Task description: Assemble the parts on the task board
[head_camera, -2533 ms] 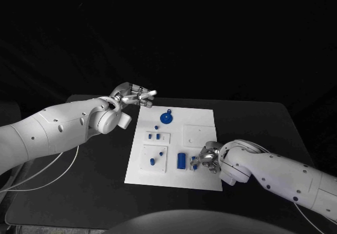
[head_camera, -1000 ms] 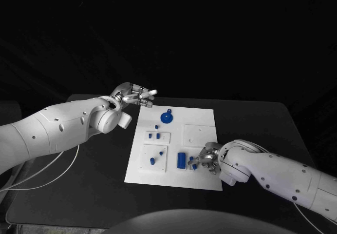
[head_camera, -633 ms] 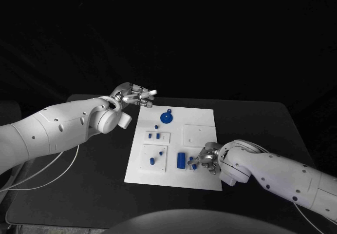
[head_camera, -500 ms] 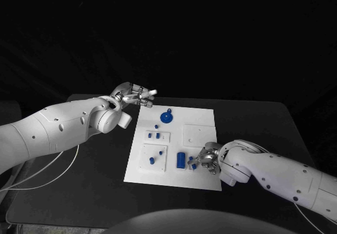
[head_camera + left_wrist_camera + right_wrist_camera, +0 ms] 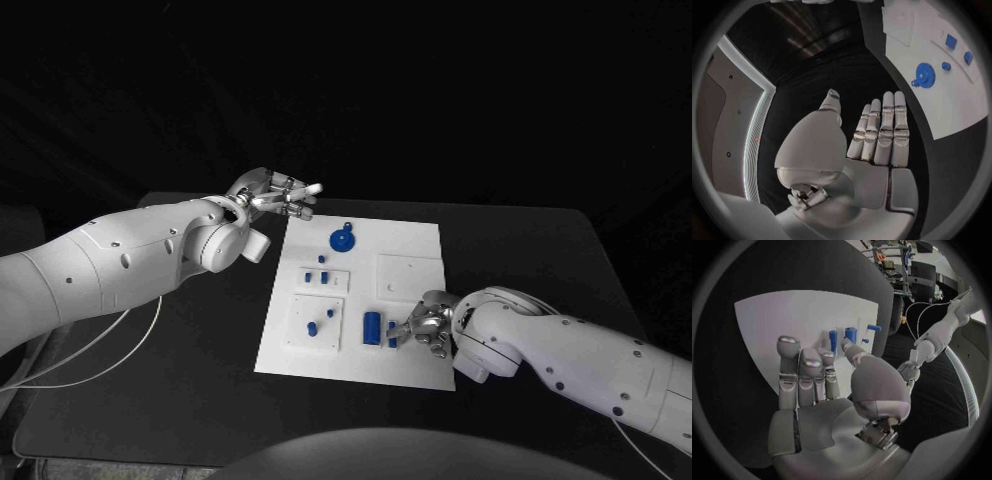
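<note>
The black worktop [image 5: 173, 380] carries the white task board [image 5: 411, 245] at its middle, long side running away from the robot.

The left arm [image 5: 101, 270] reaches in to the board's far left corner. The left hand [image 5: 274, 195] hovers there just off the board edge, over the worktop; in the left wrist view its fingers [image 5: 886, 130] lie straight and side by side, thumb apart, with nothing in them.

The right arm [image 5: 577, 360] reaches to the board's near right part. The right hand [image 5: 428, 325] is low over the board; in the right wrist view its fingers [image 5: 801, 372] are curled over the white surface and the thumb tip sits just beside small blue parts [image 5: 851, 335]. Whether it pinches one cannot be told.

On the board: a blue gear [image 5: 342, 240] near the far end, a blue cylinder [image 5: 374, 328] lying near the near end just beside the right hand, and small blue pieces [image 5: 327, 277] on raised white blocks along the left half.
</note>
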You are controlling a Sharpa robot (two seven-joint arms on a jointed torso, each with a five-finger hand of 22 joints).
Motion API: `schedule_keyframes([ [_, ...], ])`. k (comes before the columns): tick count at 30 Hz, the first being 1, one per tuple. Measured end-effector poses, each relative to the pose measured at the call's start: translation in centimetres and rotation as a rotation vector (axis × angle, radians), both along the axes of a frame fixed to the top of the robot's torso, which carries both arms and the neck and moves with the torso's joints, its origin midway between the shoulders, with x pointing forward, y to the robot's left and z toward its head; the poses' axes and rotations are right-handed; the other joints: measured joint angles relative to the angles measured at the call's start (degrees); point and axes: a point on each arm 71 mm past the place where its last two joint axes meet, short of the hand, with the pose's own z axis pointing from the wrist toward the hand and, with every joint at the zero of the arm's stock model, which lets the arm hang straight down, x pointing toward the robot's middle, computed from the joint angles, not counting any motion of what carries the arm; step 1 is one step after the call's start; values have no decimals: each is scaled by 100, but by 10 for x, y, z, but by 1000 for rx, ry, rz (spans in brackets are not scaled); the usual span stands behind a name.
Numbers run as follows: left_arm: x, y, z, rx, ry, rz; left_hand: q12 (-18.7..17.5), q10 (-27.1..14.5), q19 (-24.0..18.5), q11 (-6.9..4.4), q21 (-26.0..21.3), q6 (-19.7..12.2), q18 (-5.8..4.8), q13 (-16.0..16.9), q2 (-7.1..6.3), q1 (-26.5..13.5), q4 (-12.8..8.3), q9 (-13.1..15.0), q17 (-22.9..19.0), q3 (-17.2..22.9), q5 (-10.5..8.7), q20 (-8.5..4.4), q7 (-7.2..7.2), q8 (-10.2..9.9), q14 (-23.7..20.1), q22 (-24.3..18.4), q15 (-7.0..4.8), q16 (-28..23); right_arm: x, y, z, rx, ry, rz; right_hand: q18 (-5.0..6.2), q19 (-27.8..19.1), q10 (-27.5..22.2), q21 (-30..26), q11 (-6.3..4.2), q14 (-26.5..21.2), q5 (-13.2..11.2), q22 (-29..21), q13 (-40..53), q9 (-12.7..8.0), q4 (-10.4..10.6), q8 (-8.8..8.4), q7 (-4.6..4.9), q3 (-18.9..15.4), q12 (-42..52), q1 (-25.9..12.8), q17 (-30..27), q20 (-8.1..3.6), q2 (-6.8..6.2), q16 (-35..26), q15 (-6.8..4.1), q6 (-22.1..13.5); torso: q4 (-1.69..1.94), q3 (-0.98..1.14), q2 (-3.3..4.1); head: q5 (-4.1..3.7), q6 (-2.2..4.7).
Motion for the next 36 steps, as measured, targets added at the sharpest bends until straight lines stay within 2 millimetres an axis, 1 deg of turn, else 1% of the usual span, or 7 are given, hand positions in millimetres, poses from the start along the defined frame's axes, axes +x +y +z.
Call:
schedule_keyframes([
  [7,0,0,0,1,0,0,0,0,0,0,0,0,0,0,0,0,0,0,0,0,0,0,0,0,0,-5,0,0,0,-2,1,1,-3,-2,1,0,0,0,0,0,0,-10,0,-8,-3,0,-5,50,-16,31,9,0,-27,0,0,5,-1,0,0,-1,3],
  [8,0,0,0,1,0,0,0,0,0,0,0,0,0,0,0,0,0,0,0,0,0,0,0,0,0,-5,0,0,0,-2,1,1,-3,-2,0,0,0,0,0,0,0,-10,0,-8,-58,0,-19,67,-16,98,9,0,-35,0,0,19,-1,0,0,-3,3],
  [14,0,0,0,1,1,0,0,0,0,0,0,0,0,0,0,0,16,0,0,16,0,0,0,0,0,-5,0,0,0,-2,0,-4,-4,7,1,0,0,0,0,0,0,-10,-1,-9,-643,0,-14,-249,-16,497,8,0,225,0,0,81,-1,-2,0,-11,4],
  [16,0,0,0,2,1,1,0,0,0,0,0,0,0,0,0,0,16,0,0,16,0,0,0,0,0,-5,0,0,0,-2,1,-7,-5,15,1,0,0,0,0,0,0,-10,-1,-40,-754,0,-27,-366,-16,573,8,0,234,0,0,118,0,-2,0,-12,4],
  [21,0,0,0,2,1,1,0,0,0,0,0,0,0,0,0,0,16,0,-1,16,0,0,0,0,0,-5,0,0,-1,0,1,-11,-6,30,1,0,0,0,0,-1,0,-2,-1,-123,-808,0,-39,-621,-16,649,8,0,288,0,1,144,1,-2,0,-13,1],
  [30,0,1,0,3,1,1,0,0,0,0,0,0,0,0,0,0,16,0,-1,16,0,0,0,0,0,-4,0,0,1,3,-3,-18,-12,35,1,0,0,21,0,11,0,-2,-2,-127,-647,0,-50,-714,-16,623,26,0,314,0,-11,193,4,-3,0,-15,-2],
  [36,0,1,0,4,1,2,0,0,0,0,0,0,0,0,0,0,16,0,-1,16,0,0,0,0,0,-4,0,0,4,3,-6,-28,-19,27,1,0,21,21,-21,20,0,3,7,-120,-626,0,-67,-692,6,595,30,0,342,0,-20,211,5,-3,1,-18,-8],
])
